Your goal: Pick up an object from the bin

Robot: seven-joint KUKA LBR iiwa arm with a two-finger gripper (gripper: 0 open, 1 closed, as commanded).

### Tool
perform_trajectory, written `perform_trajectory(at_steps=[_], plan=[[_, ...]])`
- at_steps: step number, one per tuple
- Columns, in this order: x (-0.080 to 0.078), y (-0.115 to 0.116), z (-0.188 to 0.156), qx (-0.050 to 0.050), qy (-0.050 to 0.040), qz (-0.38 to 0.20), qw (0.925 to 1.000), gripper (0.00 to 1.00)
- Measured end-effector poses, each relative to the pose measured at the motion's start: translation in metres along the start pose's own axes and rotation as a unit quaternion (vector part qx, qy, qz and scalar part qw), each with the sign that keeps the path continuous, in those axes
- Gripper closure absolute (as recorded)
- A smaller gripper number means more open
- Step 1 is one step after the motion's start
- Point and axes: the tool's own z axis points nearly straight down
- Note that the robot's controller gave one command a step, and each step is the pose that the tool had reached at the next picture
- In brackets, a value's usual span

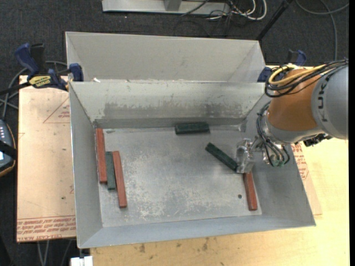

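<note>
A silver-grey metal robot arm [335,101] reaches in from the right side of the view, its last link angled down and to the left. A rounded, glossy orange cover [291,112] wraps the wrist. Yellow and black cables [285,73] loop over the top of the cover, and a bunch of thin cables [275,155] hangs beneath it. Below and left of the cover, the small silver metal gripper [244,158] points downward, its tip too small to make out.
</note>
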Motion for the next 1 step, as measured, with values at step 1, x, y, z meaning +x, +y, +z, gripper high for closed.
perform_trajectory(at_steps=[1], plan=[[0.0006, 0.0002, 0.0008, 0.000, 0.0009, 0.000, 1.0000, 0.00]])
